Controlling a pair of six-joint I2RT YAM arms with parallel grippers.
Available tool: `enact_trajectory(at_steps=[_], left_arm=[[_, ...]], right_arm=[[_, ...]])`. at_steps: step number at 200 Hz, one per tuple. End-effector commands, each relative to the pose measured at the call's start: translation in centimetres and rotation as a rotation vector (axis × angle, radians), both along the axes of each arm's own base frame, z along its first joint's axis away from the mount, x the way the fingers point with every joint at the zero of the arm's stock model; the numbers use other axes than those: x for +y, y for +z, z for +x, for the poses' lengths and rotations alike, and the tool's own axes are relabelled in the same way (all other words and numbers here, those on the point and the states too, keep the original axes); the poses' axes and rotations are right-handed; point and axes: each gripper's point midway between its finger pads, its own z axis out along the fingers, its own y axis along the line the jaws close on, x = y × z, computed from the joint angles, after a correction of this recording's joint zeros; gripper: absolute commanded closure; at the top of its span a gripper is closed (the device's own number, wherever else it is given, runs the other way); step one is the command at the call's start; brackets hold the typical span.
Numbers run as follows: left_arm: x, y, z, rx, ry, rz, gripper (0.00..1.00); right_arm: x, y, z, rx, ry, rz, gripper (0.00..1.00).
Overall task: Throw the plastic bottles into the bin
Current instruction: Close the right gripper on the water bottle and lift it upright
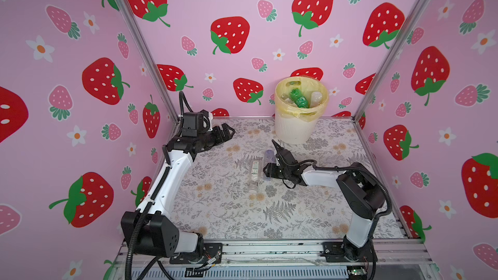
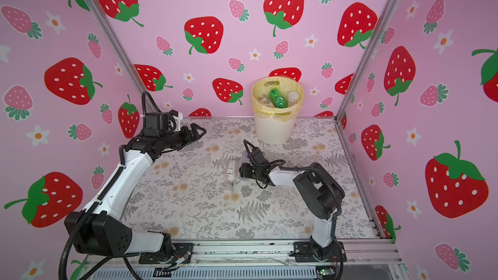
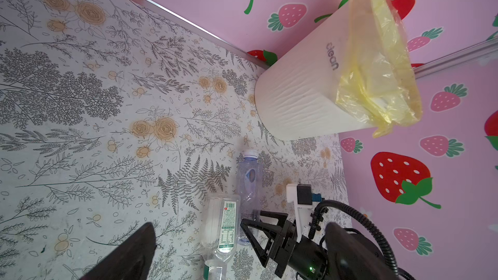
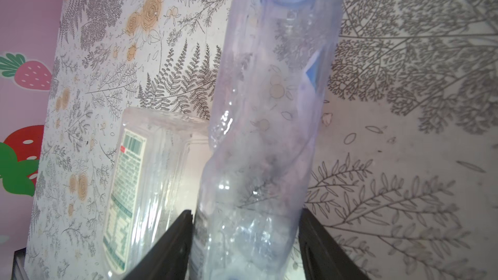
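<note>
The right gripper (image 4: 244, 219) is at the bluish clear bottle (image 3: 249, 181), its jaws still closing on the two sides of the bottle near the base. How firm the hold will be cannot be told, and the bottle appears to lie on the desk (image 1: 215, 206). The bottle's long axis runs toward the bin (image 1: 292, 130), white cap leading, so the gripper crosses that axis at the end away from the bin. The carry is judged to be short: up and onward past the cap to the open rim, where a green bottle (image 1: 298, 98) already lies inside. A labelled clear bottle (image 1: 254, 169) lies parallel, just beside, with one finger in the gap between them. The left gripper (image 1: 227, 131) hangs wide open and empty, well apart, so the right arm is the nearer.
</note>
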Motion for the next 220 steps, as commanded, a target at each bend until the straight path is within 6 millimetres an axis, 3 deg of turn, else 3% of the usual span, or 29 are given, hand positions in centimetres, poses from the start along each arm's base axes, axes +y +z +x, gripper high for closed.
enact_trajectory(at_steps=[1, 107, 192, 220], left_arm=[[0.0, -0.6, 0.3, 0.013, -0.001, -0.01, 0.01], [0.1, -1.1, 0.4, 0.025, 0.005, -0.004, 0.0], [0.3, -1.0, 0.3, 0.02, 0.012, 0.009, 0.0], [0.3, -1.1, 0.4, 0.024, 0.011, 0.001, 0.0]], right_arm=[[-0.5, -0.2, -0.1, 0.009, 0.0, -0.002, 0.37], [-1.6, 3.1, -0.6, -0.066, 0.008, 0.001, 0.46], [-3.1, 9.1, -0.9, -0.2, -0.008, 0.059, 0.48], [-3.4, 8.8, -1.1, -0.203, 0.014, 0.012, 0.45]])
